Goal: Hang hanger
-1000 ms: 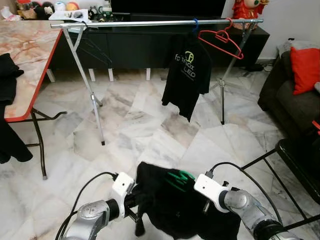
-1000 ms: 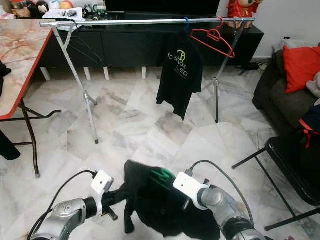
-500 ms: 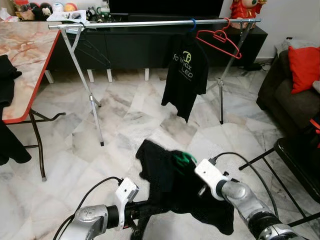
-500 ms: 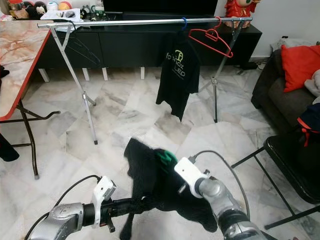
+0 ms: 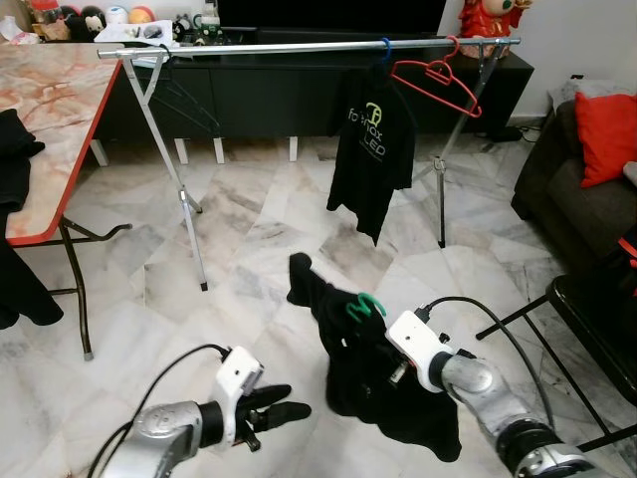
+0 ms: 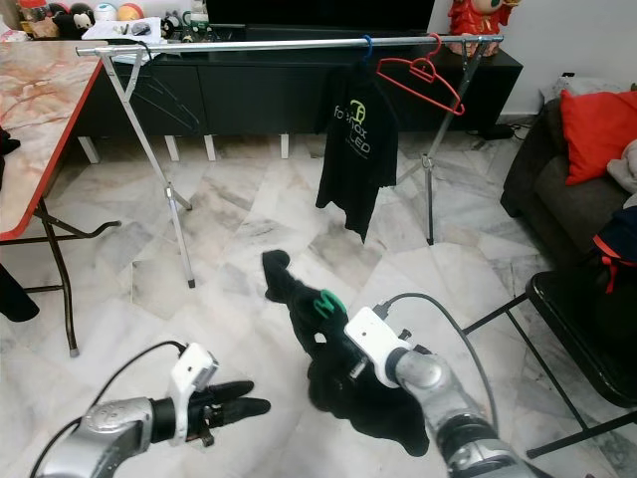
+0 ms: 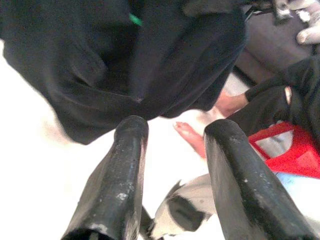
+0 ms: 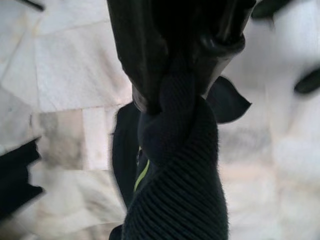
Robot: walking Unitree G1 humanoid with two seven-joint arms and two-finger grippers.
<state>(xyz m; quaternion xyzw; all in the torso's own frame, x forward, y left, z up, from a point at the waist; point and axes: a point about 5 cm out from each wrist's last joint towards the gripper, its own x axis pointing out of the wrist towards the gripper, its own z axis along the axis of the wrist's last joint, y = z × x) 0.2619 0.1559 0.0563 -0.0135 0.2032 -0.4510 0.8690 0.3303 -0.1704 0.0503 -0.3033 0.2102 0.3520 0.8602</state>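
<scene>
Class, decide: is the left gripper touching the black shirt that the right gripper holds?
Apart. The left eye view shows bare floor between the left gripper and the black shirt hanging from the right gripper; the left wrist view shows its fingers open, gripping nothing.

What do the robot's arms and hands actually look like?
Both arms are rounded silver metal tubes. Each ends in a white boxy wrist block with a black cable looping back from it. The left hand has two long, glossy black fingers with rounded tips. The right hand has the same black fingers.
</scene>
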